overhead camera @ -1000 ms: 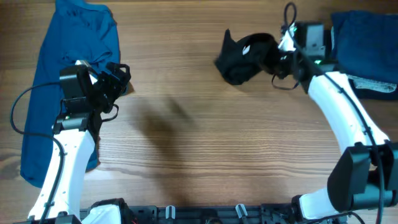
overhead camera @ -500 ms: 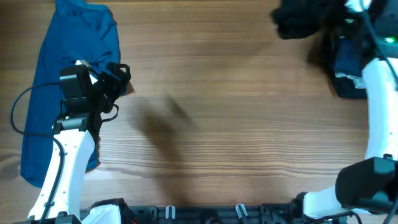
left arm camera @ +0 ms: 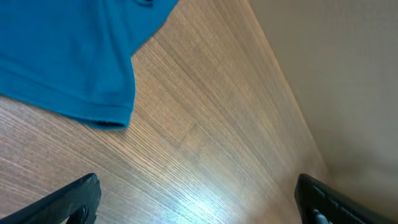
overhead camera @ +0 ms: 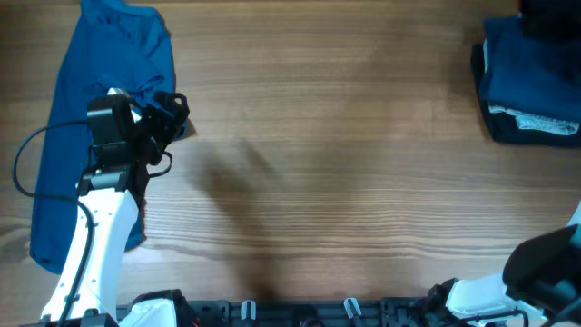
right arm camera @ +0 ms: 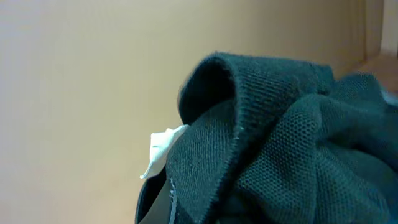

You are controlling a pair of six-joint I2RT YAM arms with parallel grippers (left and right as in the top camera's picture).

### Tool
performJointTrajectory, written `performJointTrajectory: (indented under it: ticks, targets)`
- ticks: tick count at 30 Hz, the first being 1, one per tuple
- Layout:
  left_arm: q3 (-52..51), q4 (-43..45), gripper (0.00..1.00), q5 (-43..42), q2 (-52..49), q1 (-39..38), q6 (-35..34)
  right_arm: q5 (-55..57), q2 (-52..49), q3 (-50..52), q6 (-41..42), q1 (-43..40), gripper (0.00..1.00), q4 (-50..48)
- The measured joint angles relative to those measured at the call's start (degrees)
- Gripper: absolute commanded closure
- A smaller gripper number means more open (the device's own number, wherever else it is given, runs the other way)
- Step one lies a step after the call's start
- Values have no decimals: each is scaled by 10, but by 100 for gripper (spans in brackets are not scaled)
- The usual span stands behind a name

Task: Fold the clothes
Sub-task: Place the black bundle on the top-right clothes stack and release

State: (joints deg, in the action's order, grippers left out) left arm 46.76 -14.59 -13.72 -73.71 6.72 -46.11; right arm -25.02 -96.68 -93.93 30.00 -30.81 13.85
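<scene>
A blue shirt (overhead camera: 109, 54) lies spread along the table's left side; its hem also shows in the left wrist view (left arm camera: 62, 56). My left gripper (overhead camera: 172, 109) hovers at the shirt's right edge, open and empty, with bare wood between its fingers (left arm camera: 199, 205). A dark green knit garment (right arm camera: 280, 155) with a white label (right arm camera: 163, 149) fills the right wrist view and hides the right fingers; it hangs from that gripper, lifted off the table. In the overhead view only a dark shape (overhead camera: 552, 14) shows at the top right edge.
A folded stack of blue and dark clothes (overhead camera: 531, 82) sits at the right edge of the wooden table (overhead camera: 318, 182). The right arm's base (overhead camera: 536, 282) is at the lower right.
The right arm has carried the dark garment up and to the right, from the table's top middle out of the overhead view. The left arm has stayed put.
</scene>
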Motion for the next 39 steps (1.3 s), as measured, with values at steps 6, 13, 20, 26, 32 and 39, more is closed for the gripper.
performJointTrajectory:
  ticks: [6,13,20,26,32,39]
  targets:
    - [0,0,0,3,0,0,0,-27,-86,-5,29,-22,95,-149]
    - [0,0,0,4,0,0,0,-136,-227,-4,53,-49,95,-348]
    - [0,0,0,4,0,0,0,-176,-252,-7,68,-53,96,-372]
    - [0,0,0,4,0,0,0,-182,-252,-10,54,-67,96,-177]
    - [0,0,0,4,0,0,0,-183,-252,-13,57,-118,76,8]
    - [0,0,0,4,0,0,0,-187,-244,-15,56,-181,43,177]
